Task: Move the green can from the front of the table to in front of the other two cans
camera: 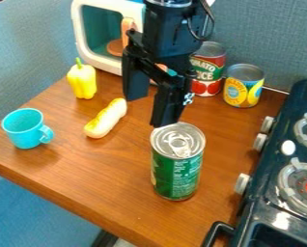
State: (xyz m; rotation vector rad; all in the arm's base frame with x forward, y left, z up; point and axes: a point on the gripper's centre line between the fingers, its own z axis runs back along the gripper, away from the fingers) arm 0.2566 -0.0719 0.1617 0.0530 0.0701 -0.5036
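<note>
Green-labelled can [176, 169] stands upright at the near right of the wooden table [111, 183], lid up, pull tab showing. We judge it the working item, as it's nearest the pincer [149, 112].

Progress, our read: no grasp made. The can sits with its base on the wood, not lifted, not tipped. Closing on something and raising it are both undone as things lie. We can't call any part complete beyond the arm being over the work area.

Pincer: fingers well apart, clear gap between them, tips pointing down. Nothing clamped. Scene-right fingertip is right by the can's far rim; we can't tell from this angle whether it touches or just hangs above/behind. Scene-left fingertip is over bare wood, clear of the can.

Rest of the layout: yellow bread-like piece [105, 118] lies left of the can, angled. Turquoise cup [27, 128] upright at far left of the can, handle toward the right. Yellow pepper [83, 82] stands near the toy microwave [104, 62], far left. Red can [207, 72] and yellow can [244, 87] sit side by side at far right. Black stove [259, 202] borders the right.
</note>
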